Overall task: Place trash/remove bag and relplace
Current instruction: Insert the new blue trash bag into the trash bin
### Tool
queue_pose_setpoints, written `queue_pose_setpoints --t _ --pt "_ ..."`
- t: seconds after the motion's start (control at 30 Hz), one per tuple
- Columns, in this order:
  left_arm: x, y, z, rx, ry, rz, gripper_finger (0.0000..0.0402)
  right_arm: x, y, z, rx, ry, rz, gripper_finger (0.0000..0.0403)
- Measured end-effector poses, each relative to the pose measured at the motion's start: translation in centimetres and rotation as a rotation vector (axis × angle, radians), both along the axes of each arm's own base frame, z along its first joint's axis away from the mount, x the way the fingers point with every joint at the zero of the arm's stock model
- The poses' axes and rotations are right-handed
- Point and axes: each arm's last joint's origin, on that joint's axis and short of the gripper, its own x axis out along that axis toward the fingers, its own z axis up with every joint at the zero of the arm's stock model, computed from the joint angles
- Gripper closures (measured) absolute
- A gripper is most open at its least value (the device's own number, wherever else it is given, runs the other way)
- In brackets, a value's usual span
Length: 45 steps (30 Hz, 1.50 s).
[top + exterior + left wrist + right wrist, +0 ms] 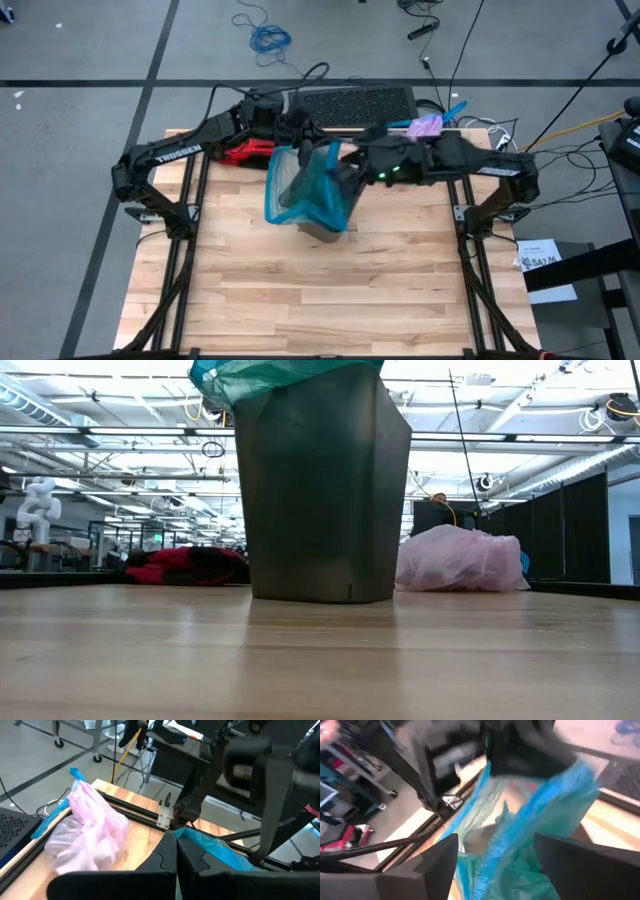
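Observation:
A dark grey bin stands upright on the wooden table, with a teal-green plastic bag draped over its mouth. My left gripper is shut at the bag's far rim. My right gripper is open at the bag's right side, and teal plastic shows between its fingers. The pale lilac-pink bag lies bunched on the table at the far right edge. No loose trash shows. My left gripper pinches an edge of the teal bag's rim between its two shut fingers, at the bin's far side. The fingers come nearly level from the table's far left. The plastic runs from the fingertips down onto the bin's mouth. Whether my right gripper touches the plastic cannot be told.
A red glove lies at the far left of the table, behind the bin. A black box with a perforated top sits past the far edge. Bare wood stretches across the near half of the table.

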Motion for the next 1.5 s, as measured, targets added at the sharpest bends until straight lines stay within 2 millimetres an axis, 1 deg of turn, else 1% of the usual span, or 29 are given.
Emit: queue_pose_setpoints --t 0.07,0.17,0.27,0.33,0.4,0.43,0.5,0.57,0.6,0.63,0.73,0.83,0.97,1.13,1.23,1.33,1.5 --pt "0.0 0.1 0.0 0.003 -0.003 0.003 0.0402 1.2 0.1 -1.1 0.020 0.027 -0.021 0.0144" --pt "-0.1 0.2 0.0 0.003 -0.002 0.005 0.0402 2.6 0.2 -2.8 0.044 0.080 -0.059 0.0147" --pt "-0.1 0.2 0.0 0.009 -0.002 0.005 0.0402 3.9 0.4 -4.0 0.057 0.106 -0.077 0.0160" --pt "-0.1 0.3 0.0 0.009 -0.001 0.007 0.0402 4.5 0.5 -4.8 0.071 0.127 -0.090 0.0177" --pt "-0.2 0.4 0.0 0.004 0.002 0.008 0.0402 4.6 0.5 -5.1 0.083 0.144 -0.102 0.0207" --pt "-0.2 0.5 0.0 0.000 0.002 0.013 0.0402 4.4 0.5 -5.2 0.086 0.154 -0.114 0.0228" --pt "-0.4 0.8 0.0 -0.004 0.002 0.016 0.0402 4.0 0.4 -5.2 0.075 0.181 -0.146 0.0283" --pt "-0.8 1.0 0.2 -0.005 -0.002 0.023 0.0402 3.3 0.2 -5.2 0.058 0.217 -0.167 0.0349" --pt "-0.9 1.1 0.4 -0.002 -0.009 0.025 0.0402 3.0 0.2 -5.2 0.047 0.232 -0.174 0.0374" --pt "-1.0 1.1 0.5 0.000 -0.016 0.029 0.0402 2.6 0.1 -5.0 0.031 0.242 -0.185 0.0387" --pt "-1.2 1.2 0.6 -0.026 -0.018 0.024 0.0402 1.5 -0.7 -5.0 0.010 0.299 -0.232 0.0390" --pt "-1.2 1.2 0.2 -0.045 0.016 0.009 0.0402 1.0 -1.6 -5.4 0.009 0.380 -0.267 0.0400" --pt "-1.3 1.1 -0.3 -0.037 0.063 0.001 0.0402 1.0 -2.5 -5.7 0.006 0.408 -0.284 0.0402" --pt "-1.5 1.2 -0.2 -0.025 0.065 -0.010 0.0402 1.0 -3.6 -5.8 0.008 0.427 -0.282 0.0402" --pt "-1.8 1.0 0.0 -0.038 0.056 -0.068 0.0399 1.0 -3.9 -5.8 0.000 0.437 -0.273 0.0403" --pt "-1.8 0.7 0.0 -0.057 0.045 -0.139 0.0378 0.9 -4.1 -5.8 -0.006 0.446 -0.263 0.0403" --pt "-2.0 0.8 0.2 -0.062 0.038 -0.155 0.0314 0.9 -4.4 -5.8 -0.002 0.456 -0.247 0.0403"
